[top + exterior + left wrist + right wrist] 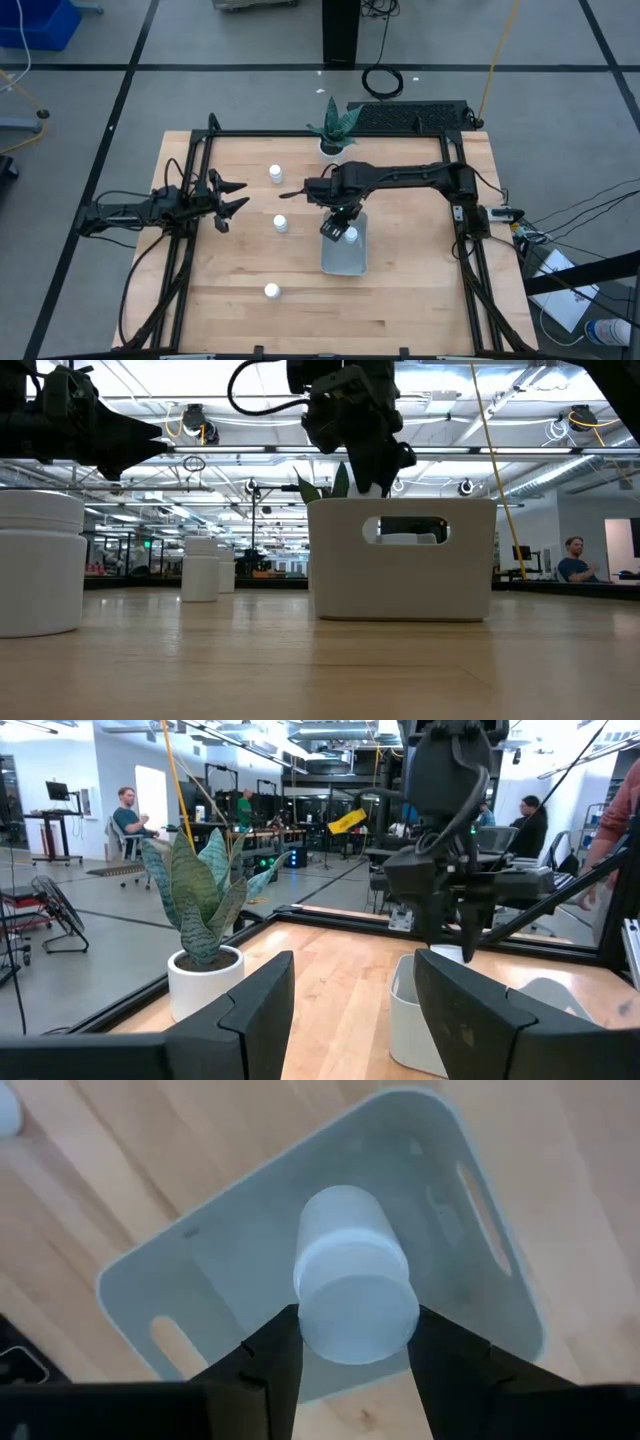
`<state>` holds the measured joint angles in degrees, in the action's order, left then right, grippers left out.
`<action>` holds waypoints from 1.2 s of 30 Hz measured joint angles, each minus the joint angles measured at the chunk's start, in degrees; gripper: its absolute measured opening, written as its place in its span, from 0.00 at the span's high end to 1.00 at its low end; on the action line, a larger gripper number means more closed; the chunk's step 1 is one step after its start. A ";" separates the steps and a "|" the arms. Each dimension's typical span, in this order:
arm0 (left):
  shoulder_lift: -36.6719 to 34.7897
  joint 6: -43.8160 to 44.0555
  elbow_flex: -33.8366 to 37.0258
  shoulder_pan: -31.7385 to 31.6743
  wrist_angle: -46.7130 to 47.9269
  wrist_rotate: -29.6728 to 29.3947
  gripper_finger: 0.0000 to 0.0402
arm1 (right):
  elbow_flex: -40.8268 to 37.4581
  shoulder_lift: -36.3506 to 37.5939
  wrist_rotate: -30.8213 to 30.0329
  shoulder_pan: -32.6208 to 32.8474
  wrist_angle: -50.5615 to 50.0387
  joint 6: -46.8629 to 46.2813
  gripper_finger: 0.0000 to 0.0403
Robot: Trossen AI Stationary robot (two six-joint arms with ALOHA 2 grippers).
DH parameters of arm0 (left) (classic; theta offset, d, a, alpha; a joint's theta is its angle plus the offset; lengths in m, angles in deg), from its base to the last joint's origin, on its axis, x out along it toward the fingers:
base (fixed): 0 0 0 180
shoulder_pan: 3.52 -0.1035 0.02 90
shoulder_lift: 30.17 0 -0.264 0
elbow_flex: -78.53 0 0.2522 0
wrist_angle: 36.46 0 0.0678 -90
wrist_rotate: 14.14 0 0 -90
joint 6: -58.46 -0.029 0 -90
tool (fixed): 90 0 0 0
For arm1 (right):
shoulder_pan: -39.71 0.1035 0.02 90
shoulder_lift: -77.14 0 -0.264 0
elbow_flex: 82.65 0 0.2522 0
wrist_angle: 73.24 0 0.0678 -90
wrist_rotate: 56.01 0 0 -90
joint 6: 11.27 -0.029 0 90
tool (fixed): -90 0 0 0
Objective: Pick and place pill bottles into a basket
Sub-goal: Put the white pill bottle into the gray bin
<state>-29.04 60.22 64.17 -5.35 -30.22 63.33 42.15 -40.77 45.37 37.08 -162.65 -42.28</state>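
Observation:
The basket point(345, 257), a shallow grey-blue tray with slot handles, lies on the wooden table right of centre. It also shows in the right wrist view point(240, 1240) and the low view point(400, 565). My right gripper point(338, 228) hangs over the basket's far end, shut on a white pill bottle point(352, 1280). Three more bottles stand upright on the table: far point(275, 173), middle point(281, 223) and near point(271, 291). My left gripper point(234, 199) waits open and empty at the table's left side, above the surface. My right gripper pinches the bottle between its two fingers point(272, 1358), on opposite sides of its upper cap end point(357, 1320). The fingers come from above, pointing down. The bottle hangs upright below them, lifted clear, over the inside of the basket.
A white pot with a green plant point(335, 135) stands at the table's far edge, just beyond the basket, and shows in the left wrist view point(205, 982). A black frame point(320, 133) borders the table. People sit in the room beyond point(575, 560).

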 joint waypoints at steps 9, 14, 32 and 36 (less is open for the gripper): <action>0.00 0.00 -0.01 -0.01 0.00 0.00 0.47 | -5.94 -0.12 0.88 -0.40 6.15 -1.05 0.63; -0.02 0.00 0.00 -0.02 0.00 0.00 0.47 | -8.56 -0.11 0.95 -0.54 7.75 -1.05 0.63; 0.00 0.00 0.00 -0.01 0.00 0.00 0.47 | -9.51 -0.13 2.18 -0.79 11.14 -1.24 0.62; -0.01 0.00 0.00 -0.01 0.00 0.00 0.47 | -9.51 -0.13 2.22 -0.76 10.89 -1.24 0.60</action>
<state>-29.05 60.22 64.17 -5.36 -30.22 63.33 32.65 -40.90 47.59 36.32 -151.75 -43.52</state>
